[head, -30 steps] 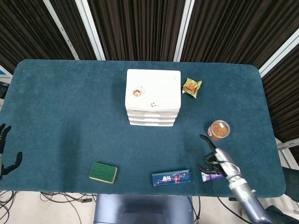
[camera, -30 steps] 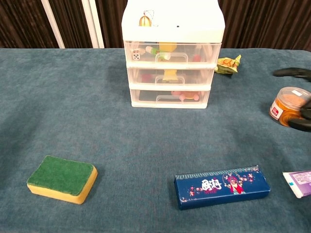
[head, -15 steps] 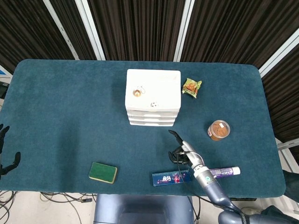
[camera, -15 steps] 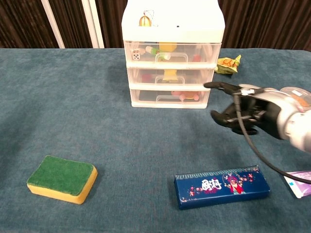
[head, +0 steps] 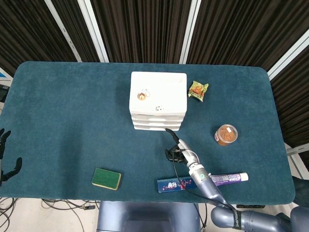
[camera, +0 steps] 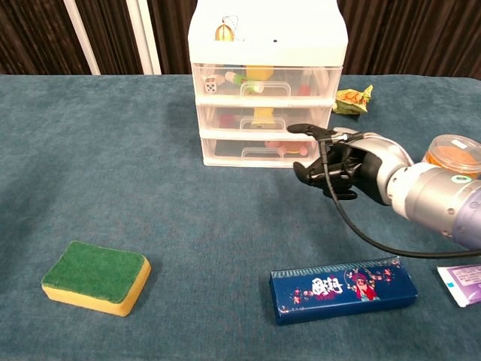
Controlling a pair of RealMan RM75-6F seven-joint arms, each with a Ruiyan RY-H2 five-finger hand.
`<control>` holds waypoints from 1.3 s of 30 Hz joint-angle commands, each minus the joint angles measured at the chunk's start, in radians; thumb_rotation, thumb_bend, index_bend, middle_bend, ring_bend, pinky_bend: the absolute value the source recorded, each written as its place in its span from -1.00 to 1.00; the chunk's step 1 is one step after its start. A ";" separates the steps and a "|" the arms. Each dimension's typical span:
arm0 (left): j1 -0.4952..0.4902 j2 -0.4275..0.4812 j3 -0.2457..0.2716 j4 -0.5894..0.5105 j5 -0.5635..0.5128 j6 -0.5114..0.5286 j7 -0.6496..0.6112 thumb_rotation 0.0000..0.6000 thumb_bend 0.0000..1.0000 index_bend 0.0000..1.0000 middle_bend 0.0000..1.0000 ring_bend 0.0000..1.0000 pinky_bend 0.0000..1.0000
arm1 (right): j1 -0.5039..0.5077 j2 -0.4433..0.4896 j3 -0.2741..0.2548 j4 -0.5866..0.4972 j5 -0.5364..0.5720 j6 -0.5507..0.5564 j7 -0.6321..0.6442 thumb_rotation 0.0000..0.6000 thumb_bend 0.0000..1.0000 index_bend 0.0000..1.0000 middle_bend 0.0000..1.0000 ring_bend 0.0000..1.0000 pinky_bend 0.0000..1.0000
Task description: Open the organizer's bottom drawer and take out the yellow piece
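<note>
The white three-drawer organizer [head: 158, 92] [camera: 267, 30] stands at the table's middle back with all drawers closed. Its bottom drawer [camera: 255, 150] [head: 157, 127] shows pink and red contents dimly through the clear front; I cannot pick out the yellow piece there. My right hand [camera: 342, 162] [head: 176, 149] hovers just right of and in front of the bottom drawer. One finger points toward the drawer, the others are loosely curled, and it holds nothing. My left hand [head: 6, 159] hangs off the table's left edge, empty with its fingers apart.
A green and yellow sponge [camera: 95, 277] lies front left. A blue box [camera: 343, 288] and a purple tube [camera: 460, 284] lie front right, under my right arm. An orange jar [camera: 453, 154] and a snack packet [camera: 353, 99] sit right of the organizer.
My right hand has swept from beside the orange jar leftward and toward the organizer, and is now close to the bottom drawer's right front. The left hand has stayed put.
</note>
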 commanded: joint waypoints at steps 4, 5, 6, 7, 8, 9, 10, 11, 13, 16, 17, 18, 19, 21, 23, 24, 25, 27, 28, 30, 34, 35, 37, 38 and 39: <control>0.001 0.001 -0.004 0.000 -0.001 0.004 -0.004 1.00 -0.20 -1.00 -1.00 -1.00 -1.00 | 0.030 -0.037 0.022 0.045 0.015 -0.028 0.015 1.00 0.24 -0.93 1.00 1.00 0.99; 0.001 0.001 -0.005 0.000 -0.002 0.005 -0.005 1.00 -0.20 -1.00 -1.00 -1.00 -1.00 | 0.034 -0.044 0.027 0.052 0.017 -0.030 0.017 1.00 0.24 -0.93 1.00 1.00 0.99; 0.001 0.001 -0.005 0.001 -0.003 0.005 -0.006 1.00 -0.20 -1.00 -1.00 -1.00 -1.00 | 0.038 -0.049 0.030 0.058 0.020 -0.031 0.018 1.00 0.24 -0.93 1.00 1.00 0.99; 0.001 0.001 -0.005 0.001 -0.003 0.005 -0.007 1.00 -0.20 -1.00 -1.00 -1.00 -1.00 | 0.040 -0.053 0.033 0.062 0.022 -0.033 0.018 1.00 0.24 -0.93 1.00 1.00 0.99; 0.001 0.001 -0.005 0.001 -0.004 0.005 -0.008 1.00 -0.20 -1.00 -1.00 -1.00 -1.00 | 0.042 -0.056 0.035 0.066 0.025 -0.034 0.018 1.00 0.24 -0.93 1.00 1.00 0.99; 0.001 0.001 -0.005 0.002 -0.004 0.004 -0.008 1.00 -0.19 -1.00 -1.00 -1.00 -1.00 | 0.046 -0.061 0.038 0.072 0.029 -0.037 0.019 1.00 0.24 -0.93 1.00 1.00 0.99; 0.001 0.002 -0.005 0.002 -0.004 0.004 -0.008 1.00 -0.19 -1.00 -1.00 -1.00 -1.00 | 0.050 -0.064 0.041 0.077 0.032 -0.041 0.019 1.00 0.24 -0.93 1.00 1.00 0.99; 0.001 0.002 -0.005 0.001 -0.003 0.004 -0.009 1.00 -0.19 -1.00 -1.00 -1.00 -1.00 | 0.055 -0.069 0.046 0.084 0.037 -0.045 0.019 1.00 0.24 -0.93 1.00 1.00 0.99; 0.001 0.002 -0.005 0.001 -0.002 0.004 -0.009 1.00 -0.19 -1.00 -1.00 -1.00 -1.00 | 0.065 -0.078 0.054 0.096 0.044 -0.053 0.019 1.00 0.24 -0.93 1.00 1.00 0.99; 0.001 0.001 -0.005 0.001 -0.001 0.006 -0.009 1.00 -0.19 -1.00 -1.00 -1.00 -1.00 | 0.077 -0.087 0.060 0.107 0.052 -0.062 0.014 1.00 0.24 -0.93 1.00 1.00 0.99; 0.001 0.002 -0.005 0.001 -0.001 0.005 -0.010 1.00 -0.19 -1.00 -1.00 -1.00 -1.00 | 0.081 -0.091 0.061 0.111 0.057 -0.066 0.012 1.00 0.24 -0.93 1.00 1.00 0.99; 0.001 0.002 -0.005 0.000 -0.002 0.005 -0.009 1.00 -0.19 -1.00 -1.00 -1.00 -1.00 | 0.084 -0.094 0.062 0.114 0.060 -0.070 0.012 1.00 0.24 -0.93 1.00 1.00 0.99; 0.001 0.002 -0.005 0.000 -0.002 0.004 -0.009 1.00 -0.19 -1.00 -1.00 -1.00 -1.00 | 0.088 -0.098 0.065 0.118 0.067 -0.076 0.012 1.00 0.24 -0.93 1.00 1.00 0.99; 0.000 0.002 -0.005 -0.001 -0.002 0.003 -0.009 1.00 -0.19 -1.00 -1.00 -1.00 -1.00 | 0.099 -0.107 0.073 0.128 0.085 -0.093 0.014 1.00 0.24 -0.93 1.00 1.00 0.99; 0.000 0.001 -0.004 0.000 0.000 0.003 -0.009 1.00 -0.20 -1.00 -1.00 -1.00 -1.00 | 0.111 -0.114 0.083 0.136 0.094 -0.104 0.014 1.00 0.24 -0.93 1.00 1.00 0.99; 0.000 0.001 -0.004 0.000 -0.001 0.003 -0.009 1.00 -0.19 -1.00 -1.00 -1.00 -1.00 | 0.116 -0.118 0.086 0.139 0.096 -0.105 0.011 1.00 0.24 -0.93 1.00 1.00 0.99; 0.001 0.001 -0.004 0.000 -0.001 0.003 -0.010 1.00 -0.19 -1.00 -1.00 -1.00 -1.00 | 0.120 -0.122 0.089 0.143 0.098 -0.102 0.006 1.00 0.24 -0.93 1.00 1.00 0.99; 0.001 0.002 -0.006 0.000 -0.004 0.003 -0.011 1.00 -0.19 -1.00 -1.00 -1.00 -1.00 | 0.127 -0.129 0.093 0.148 0.103 -0.100 -0.002 1.00 0.24 -0.93 1.00 1.00 0.99; 0.001 0.002 -0.006 0.000 -0.005 0.003 -0.012 1.00 -0.19 -1.00 -1.00 -1.00 -1.00 | 0.131 -0.132 0.096 0.150 0.107 -0.101 -0.004 1.00 0.24 -0.93 1.00 1.00 0.99; 0.001 0.003 -0.007 0.000 -0.005 0.003 -0.014 1.00 -0.19 -1.00 -1.00 -1.00 -1.00 | 0.135 -0.136 0.100 0.153 0.116 -0.100 -0.010 1.00 0.24 -0.93 1.00 1.00 0.99; 0.001 0.004 -0.005 -0.001 -0.002 0.003 -0.015 1.00 -0.19 -1.00 -1.00 -1.00 -1.00 | 0.144 -0.142 0.103 0.157 0.127 -0.098 -0.025 1.00 0.24 -0.93 1.00 1.00 0.99; 0.001 0.004 -0.005 -0.001 -0.002 0.003 -0.015 1.00 -0.19 -1.00 -1.00 -1.00 -1.00 | 0.146 -0.144 0.105 0.158 0.131 -0.097 -0.028 1.00 0.24 -0.93 1.00 1.00 0.99; 0.001 0.005 -0.005 -0.002 -0.002 0.003 -0.016 1.00 -0.19 -1.00 -1.00 -1.00 -1.00 | 0.150 -0.147 0.108 0.161 0.138 -0.098 -0.034 1.00 0.24 -0.93 1.00 1.00 0.99; 0.001 0.005 -0.006 -0.002 -0.002 0.003 -0.017 1.00 -0.19 -1.00 -1.00 -1.00 -1.00 | 0.153 -0.148 0.109 0.162 0.142 -0.099 -0.037 1.00 0.24 -0.93 1.00 1.00 0.99; 0.001 0.005 -0.006 -0.002 -0.002 0.004 -0.017 1.00 -0.19 -1.00 -1.00 -1.00 -1.00 | 0.155 -0.148 0.110 0.164 0.145 -0.102 -0.039 1.00 0.24 -0.93 1.00 1.00 0.99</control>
